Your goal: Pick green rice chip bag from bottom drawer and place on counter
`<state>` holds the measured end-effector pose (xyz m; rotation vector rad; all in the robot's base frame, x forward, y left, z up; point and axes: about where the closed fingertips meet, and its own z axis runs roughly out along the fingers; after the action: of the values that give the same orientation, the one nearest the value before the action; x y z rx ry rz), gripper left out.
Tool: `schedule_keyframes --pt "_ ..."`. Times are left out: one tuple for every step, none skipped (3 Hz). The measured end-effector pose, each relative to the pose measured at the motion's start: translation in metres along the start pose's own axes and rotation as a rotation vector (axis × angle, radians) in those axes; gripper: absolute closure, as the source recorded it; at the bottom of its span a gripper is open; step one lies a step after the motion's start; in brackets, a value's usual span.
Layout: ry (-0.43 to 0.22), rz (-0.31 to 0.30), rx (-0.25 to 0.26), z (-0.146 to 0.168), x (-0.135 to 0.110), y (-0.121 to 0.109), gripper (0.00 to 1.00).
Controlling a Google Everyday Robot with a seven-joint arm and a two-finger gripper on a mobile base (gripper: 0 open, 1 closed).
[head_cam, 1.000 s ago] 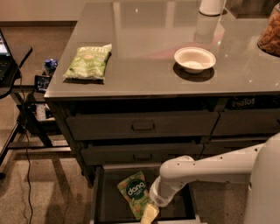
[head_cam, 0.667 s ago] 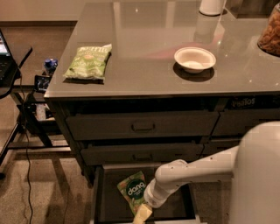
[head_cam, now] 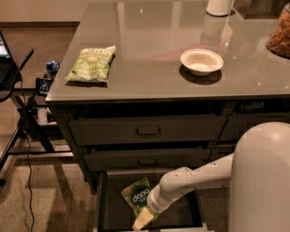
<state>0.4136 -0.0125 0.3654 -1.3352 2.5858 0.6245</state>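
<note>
The green rice chip bag (head_cam: 137, 195) lies inside the open bottom drawer (head_cam: 105, 206), its dark round "dang" logo facing up. My gripper (head_cam: 143, 219) reaches down into the drawer from the right and sits at the bag's lower right edge, covering part of it. The white arm runs up to the right and hides part of the drawer's right half. The glossy grey counter (head_cam: 158, 59) spreads above the drawers.
A paler green kettle bag (head_cam: 91, 63) lies on the counter's left. A white bowl (head_cam: 201, 60) sits at centre right, a white cup (head_cam: 219, 7) at the back, a snack jar (head_cam: 280, 34) at far right. A black side table (head_cam: 11, 68) with cables stands left.
The arm has swung left and lower into the drawer, bringing the gripper closer over the bag's lower edge. The bag has stayed in the drawer.
</note>
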Motion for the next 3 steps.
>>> schedule_keyframes --pt "-0.023 0.026 -0.001 0.015 0.002 -0.002 0.00" --pt "-0.059 0.088 0.031 0.031 0.006 -0.016 0.00" --pt "-0.090 0.140 0.071 0.042 0.007 -0.036 0.00"
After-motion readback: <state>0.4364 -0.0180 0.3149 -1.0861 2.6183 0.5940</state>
